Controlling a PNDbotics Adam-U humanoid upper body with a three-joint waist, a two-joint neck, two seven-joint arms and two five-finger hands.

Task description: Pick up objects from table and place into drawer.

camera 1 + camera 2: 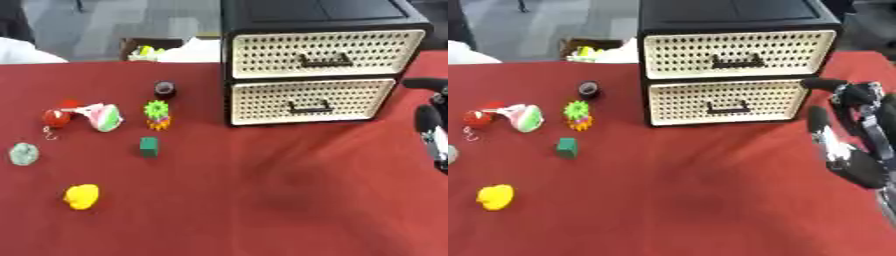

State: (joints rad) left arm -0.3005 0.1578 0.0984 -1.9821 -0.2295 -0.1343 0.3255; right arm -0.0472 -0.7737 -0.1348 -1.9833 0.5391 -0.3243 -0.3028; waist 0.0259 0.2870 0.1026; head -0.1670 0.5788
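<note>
Red tablecloth (262,200); black drawer unit (319,60), cream perforated fronts; yellow duck (81,196); green block (150,147).

Two drawers (306,102) in one black box (315,15), both shut. One yellow duck (81,196), one green block (149,147), one spiky green toy (157,108), one red ball (56,118), one dark round thing (164,89). One robot hand (850,150) on the right.

Item 1: grey floor (114,22), lying across the background from 11 to 12 o'clock.
Item 2: brown open box (140,42), sitting on that floor at 11 o'clock.
Item 3: yellow-green thing (144,50), poking up inside the box; its kind cannot be made out.
Item 4: white bundle (197,51), lying just beside the box at its 3 o'clock.
Item 5: white rounded shape (22,52), showing at 10 o'clock, cut by the edge.
</note>
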